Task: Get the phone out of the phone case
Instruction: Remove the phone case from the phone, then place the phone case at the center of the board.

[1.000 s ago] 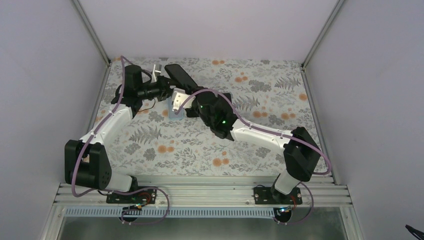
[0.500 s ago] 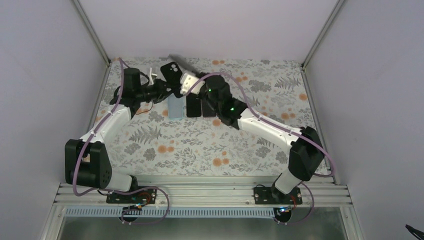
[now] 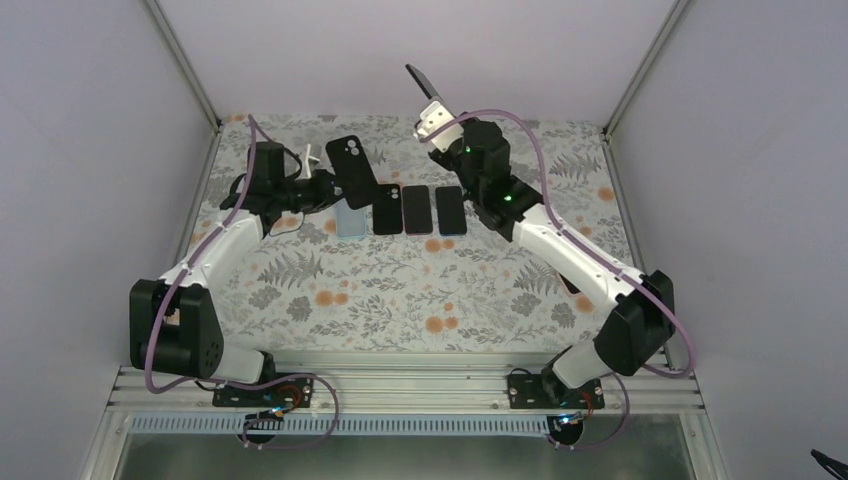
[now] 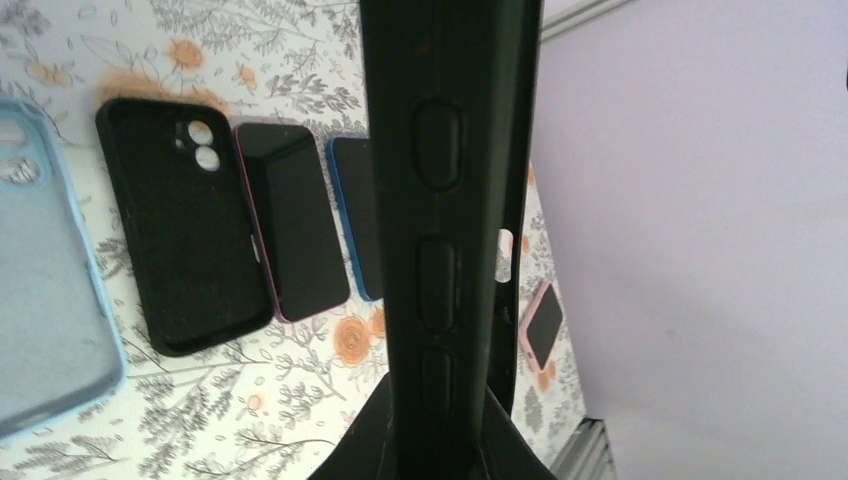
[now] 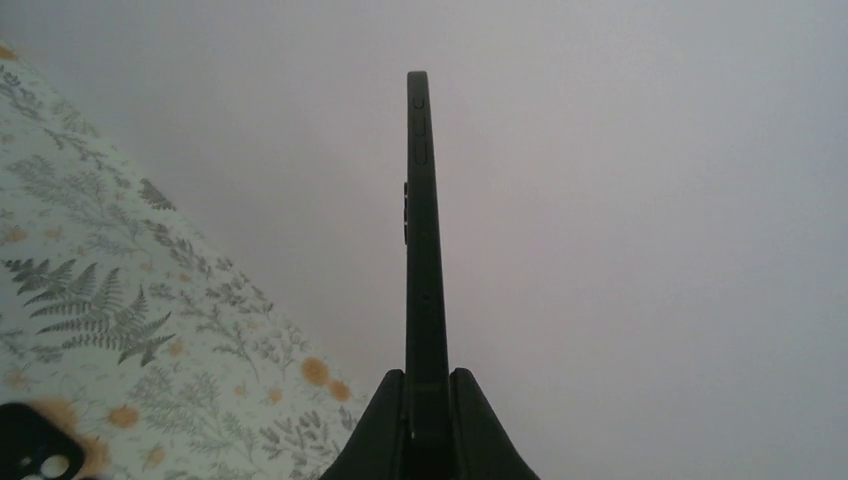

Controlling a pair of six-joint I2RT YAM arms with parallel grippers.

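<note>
In the top view my left gripper (image 3: 325,186) is shut on the black phone case (image 3: 358,172), held above the mat at the back left with its camera cut-out facing up. The left wrist view shows that case (image 4: 450,200) edge-on between my fingers (image 4: 440,420). My right gripper (image 3: 436,116) is raised at the back centre, shut on the slim black phone (image 3: 420,80), which is apart from the case. Seen from the right wrist, the phone (image 5: 425,250) stands edge-on against the wall, pinched at its lower end by my right gripper (image 5: 427,385).
A row lies on the floral mat: a light blue case (image 3: 349,221), an empty black case (image 3: 387,210), and two dark phones (image 3: 416,210) (image 3: 450,210). A pink-cased phone (image 4: 543,325) lies further right. Grey walls close in the back and sides.
My right gripper pulled the phone away from the case and swung up and to the right, toward the back wall. The left gripper kept the case, which tilted flatter.
</note>
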